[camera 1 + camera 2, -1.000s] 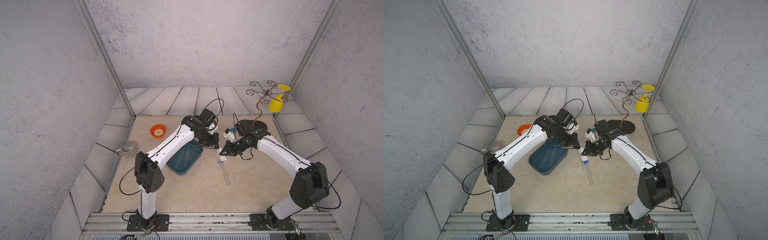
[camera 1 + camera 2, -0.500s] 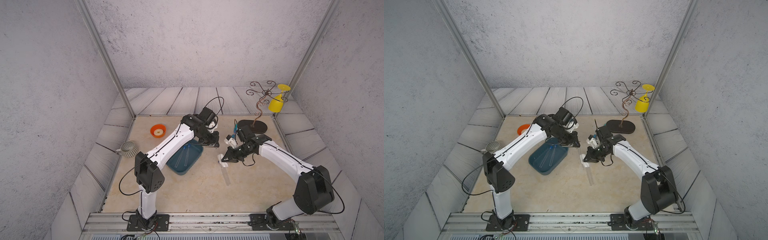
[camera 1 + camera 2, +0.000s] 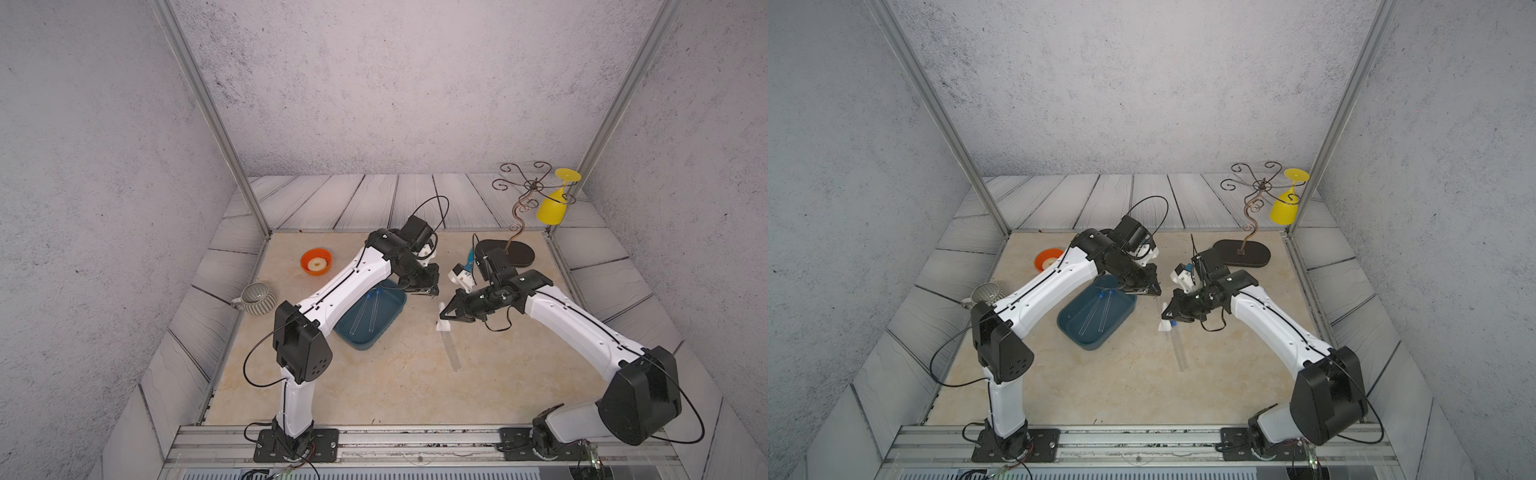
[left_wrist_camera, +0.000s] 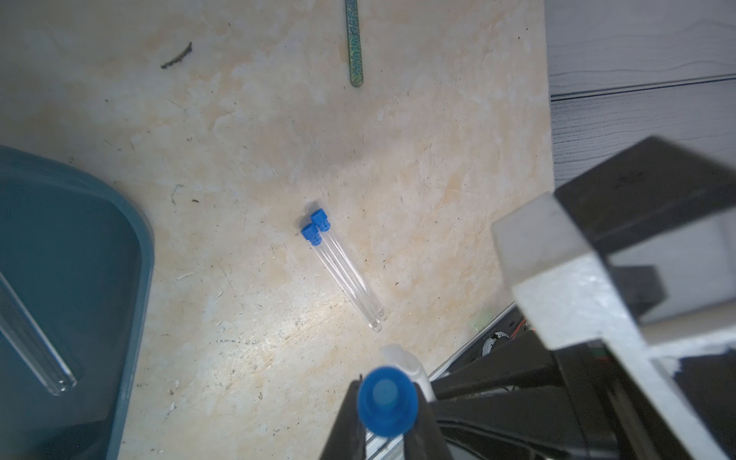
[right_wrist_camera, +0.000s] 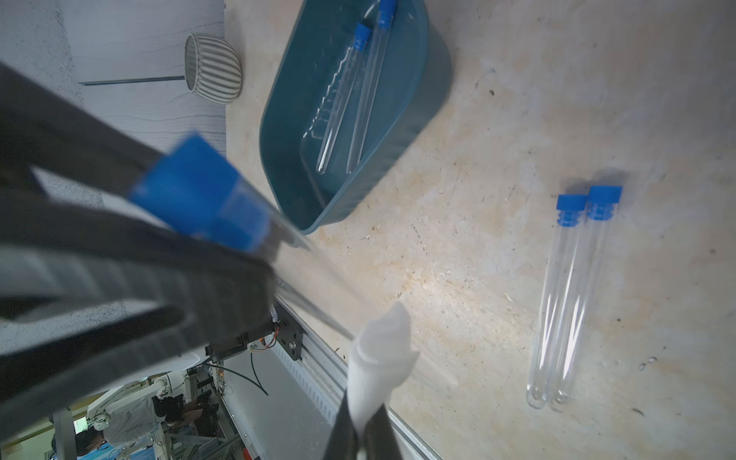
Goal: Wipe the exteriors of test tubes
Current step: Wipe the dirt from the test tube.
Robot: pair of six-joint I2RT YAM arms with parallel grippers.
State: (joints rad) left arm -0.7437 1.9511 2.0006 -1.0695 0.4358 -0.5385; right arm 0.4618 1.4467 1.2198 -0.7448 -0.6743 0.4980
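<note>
Right wrist: left jaws clamp tube [image 5: 207, 199], right jaws pinch cloth [image 5: 382, 350] near tray [image 5: 358, 179] rim.

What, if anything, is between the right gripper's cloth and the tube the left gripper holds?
Nothing visible. The white cloth in the right gripper meets the test tube held by the left gripper; the blue tray sits aside.

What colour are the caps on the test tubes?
Blue. The caps on the test tubes show best in the right wrist view.
</note>
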